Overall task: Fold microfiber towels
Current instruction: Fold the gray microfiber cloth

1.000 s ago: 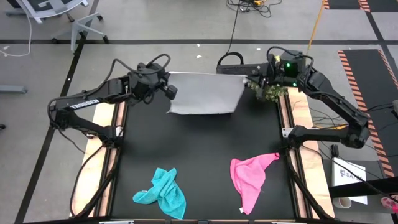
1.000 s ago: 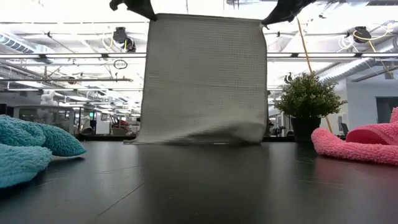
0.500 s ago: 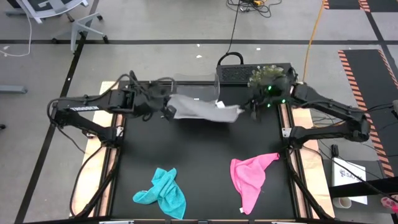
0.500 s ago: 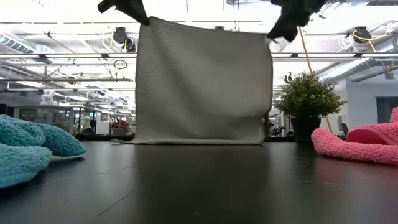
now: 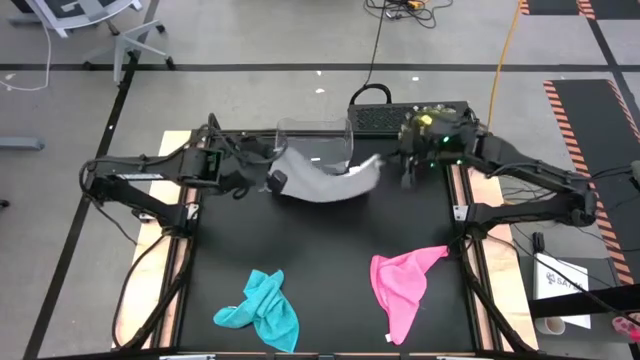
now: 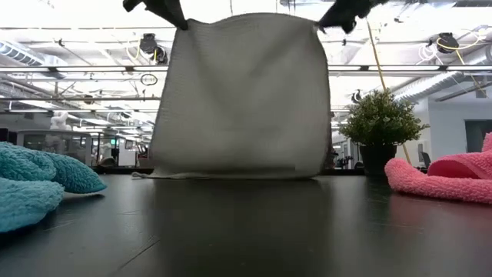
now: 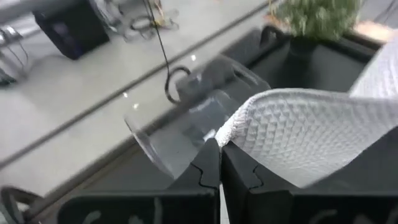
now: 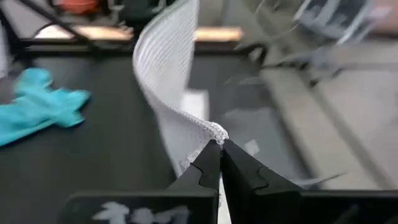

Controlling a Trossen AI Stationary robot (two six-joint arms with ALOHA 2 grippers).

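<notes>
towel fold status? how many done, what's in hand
Done: none look folded. In hand: the grey-white towel hangs between the left gripper and right gripper, each shut on a top corner, its lower edge at the black table near the clear bin. Left: the teal towel and pink towel lie crumpled at the table's near side, untouched.

table [image 5: 330, 270]: black top | teal towel [image 5: 260, 310] front left | pink towel [image 5: 400, 285] front right
</notes>
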